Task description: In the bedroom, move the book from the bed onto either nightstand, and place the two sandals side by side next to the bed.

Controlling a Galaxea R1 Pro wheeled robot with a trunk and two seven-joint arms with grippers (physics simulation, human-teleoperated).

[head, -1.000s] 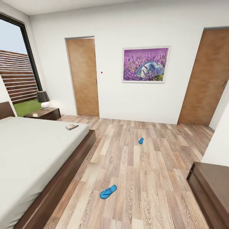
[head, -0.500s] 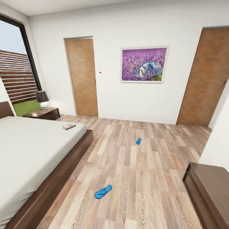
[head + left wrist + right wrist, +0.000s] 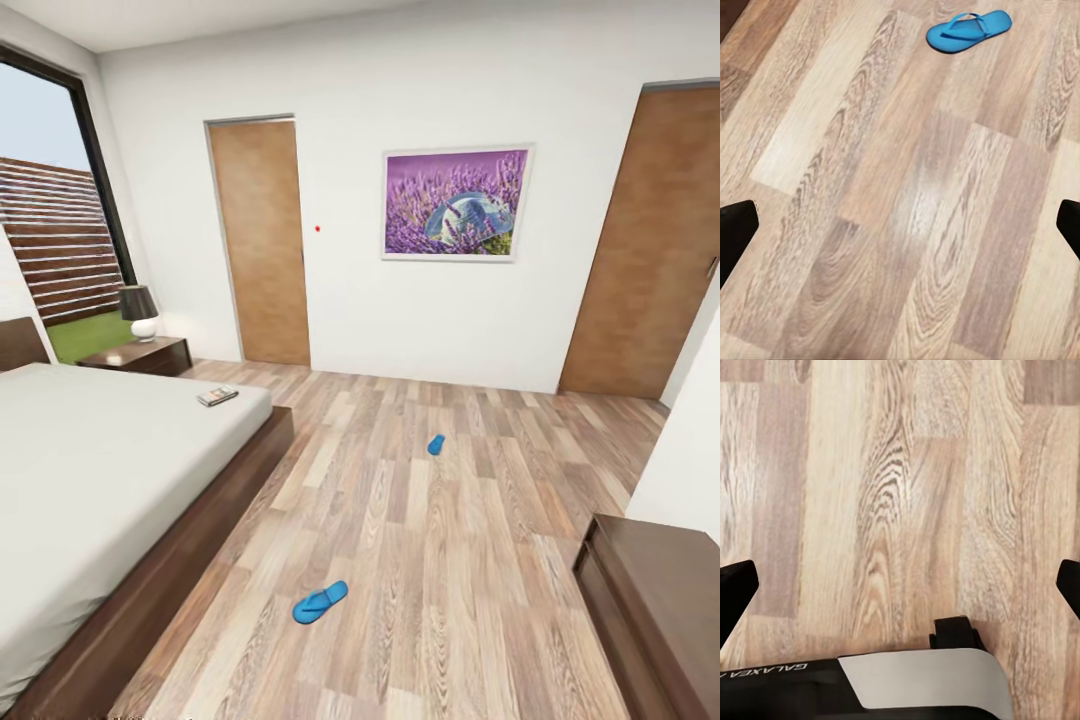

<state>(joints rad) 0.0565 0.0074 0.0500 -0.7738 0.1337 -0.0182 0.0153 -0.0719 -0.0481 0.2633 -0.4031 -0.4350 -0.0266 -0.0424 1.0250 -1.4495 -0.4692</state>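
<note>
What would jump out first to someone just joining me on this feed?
Two bright blue sandals lie far apart on the wood floor: the near sandal a little way out from the bed, the far sandal mid-room. The purple flower picture hangs between two brown doors, and the book sits at the mattress corner.

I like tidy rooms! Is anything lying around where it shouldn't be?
Yes. Two blue sandals lie far apart on the floor: the near sandal out from the bed, the far sandal toward the back wall. A book sits at the mattress corner, not on the nightstand.
</note>
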